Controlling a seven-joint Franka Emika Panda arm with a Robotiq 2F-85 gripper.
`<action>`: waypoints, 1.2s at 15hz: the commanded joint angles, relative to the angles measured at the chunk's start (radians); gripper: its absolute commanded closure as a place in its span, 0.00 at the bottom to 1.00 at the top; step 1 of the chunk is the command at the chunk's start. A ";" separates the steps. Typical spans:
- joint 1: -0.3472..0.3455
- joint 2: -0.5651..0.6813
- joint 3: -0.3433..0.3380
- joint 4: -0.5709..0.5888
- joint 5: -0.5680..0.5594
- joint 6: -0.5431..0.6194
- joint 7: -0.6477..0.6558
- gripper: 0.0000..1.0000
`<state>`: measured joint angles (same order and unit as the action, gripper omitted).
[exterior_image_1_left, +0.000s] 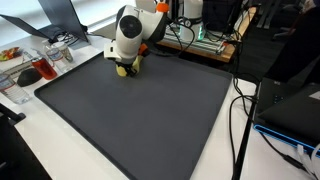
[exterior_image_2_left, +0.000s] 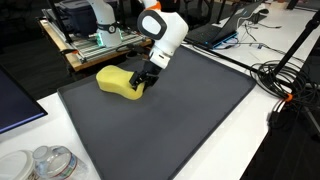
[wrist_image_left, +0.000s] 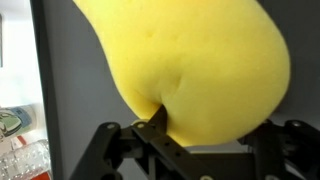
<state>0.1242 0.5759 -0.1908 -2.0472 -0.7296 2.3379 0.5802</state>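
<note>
A soft yellow lump (exterior_image_2_left: 115, 81) lies near the back edge of the dark grey mat (exterior_image_2_left: 180, 120). In both exterior views the white arm reaches down onto one end of it, where the gripper (exterior_image_2_left: 140, 85) sits. From the other side only a bit of the yellow lump (exterior_image_1_left: 123, 70) shows under the gripper (exterior_image_1_left: 128, 66). In the wrist view the yellow lump (wrist_image_left: 200, 60) fills the frame between the two black fingers of the gripper (wrist_image_left: 215, 125). The left finger (wrist_image_left: 150, 128) presses a dent into its skin, and the right finger touches its far side.
Clear plastic containers (exterior_image_1_left: 45, 62) stand on the white table beside the mat, and more containers (exterior_image_2_left: 45, 165) show at the near corner. Cables (exterior_image_2_left: 290, 80) trail off the mat's side. A wooden cart (exterior_image_2_left: 85, 50) with equipment stands behind the mat.
</note>
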 joint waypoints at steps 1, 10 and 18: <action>-0.024 0.018 0.011 0.025 0.048 -0.022 -0.021 0.73; 0.022 -0.179 0.002 -0.057 0.013 -0.031 -0.060 0.92; 0.122 -0.410 0.172 -0.179 -0.235 -0.168 -0.078 0.92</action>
<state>0.2283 0.2549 -0.0870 -2.1454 -0.8816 2.2222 0.5170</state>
